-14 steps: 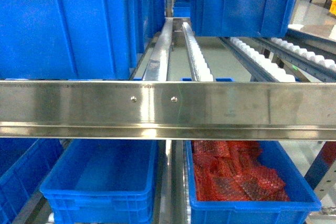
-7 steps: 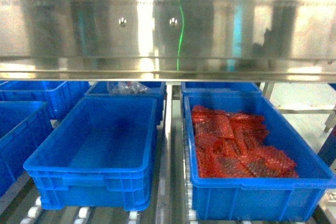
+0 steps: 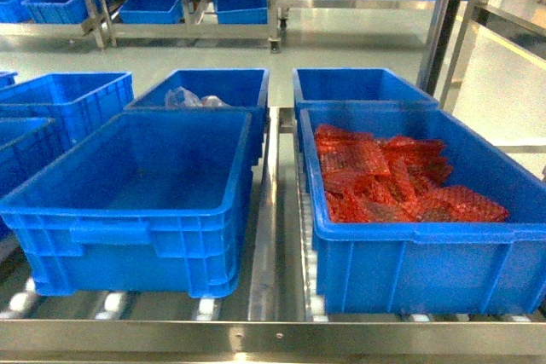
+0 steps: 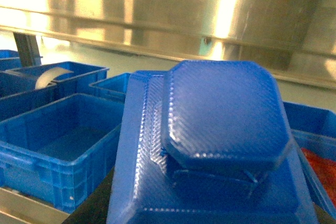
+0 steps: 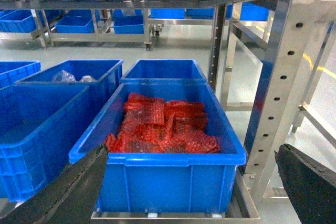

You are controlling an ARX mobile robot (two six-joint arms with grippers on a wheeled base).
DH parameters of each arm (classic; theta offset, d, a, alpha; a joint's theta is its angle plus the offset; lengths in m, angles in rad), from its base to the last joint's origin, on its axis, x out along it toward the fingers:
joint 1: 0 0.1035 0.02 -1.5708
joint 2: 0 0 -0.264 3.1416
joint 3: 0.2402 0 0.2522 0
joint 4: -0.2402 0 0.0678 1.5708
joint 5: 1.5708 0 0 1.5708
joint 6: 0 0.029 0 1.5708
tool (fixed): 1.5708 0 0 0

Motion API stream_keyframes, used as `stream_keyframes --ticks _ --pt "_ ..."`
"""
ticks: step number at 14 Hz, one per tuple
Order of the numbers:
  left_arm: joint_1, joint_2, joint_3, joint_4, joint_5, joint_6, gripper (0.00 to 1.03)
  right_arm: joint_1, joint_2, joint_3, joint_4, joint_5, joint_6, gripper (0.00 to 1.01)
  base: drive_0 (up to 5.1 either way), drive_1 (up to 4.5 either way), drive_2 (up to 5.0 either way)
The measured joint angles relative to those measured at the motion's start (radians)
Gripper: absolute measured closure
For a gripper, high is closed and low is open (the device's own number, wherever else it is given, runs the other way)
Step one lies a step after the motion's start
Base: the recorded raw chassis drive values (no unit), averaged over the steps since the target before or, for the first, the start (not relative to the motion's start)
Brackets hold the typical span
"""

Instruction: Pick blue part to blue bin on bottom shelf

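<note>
Closest to the left wrist camera: the blue part (image 4: 220, 145), a ribbed moulded piece with a raised octagonal top, filling the lower frame and evidently carried by the left gripper, its jaws closed on it. Held high and level, probably to clear bin walls before lowering.

Next out, along the front rail of the bottom shelf (image 3: 273, 338): at front left the empty blue bin (image 3: 136, 202), resting on white rollers, likely the target since nothing lies in it; at front right, just beside it across a steel divider, a second bin (image 3: 409, 236) filled with red mesh-wrapped pieces (image 3: 392, 181).

In the right wrist view, dark fingers (image 5: 310, 182) at both lower corners, set wide apart, holding nothing, poised before the red-filled bin's front wall.

Farther back on the shelf, two more bins; the left rear bin (image 3: 213, 91) holding clear plastic bags (image 3: 183, 98). Beyond, more racks with blue bins across the floor.
</note>
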Motion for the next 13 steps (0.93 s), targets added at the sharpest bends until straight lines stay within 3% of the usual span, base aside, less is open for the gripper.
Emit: stream_keyframes --ticks 13 --pt "0.0 0.0 -0.001 0.0 0.0 0.0 0.6 0.0 0.0 0.0 -0.002 0.0 0.0 0.03 0.0 0.0 0.0"
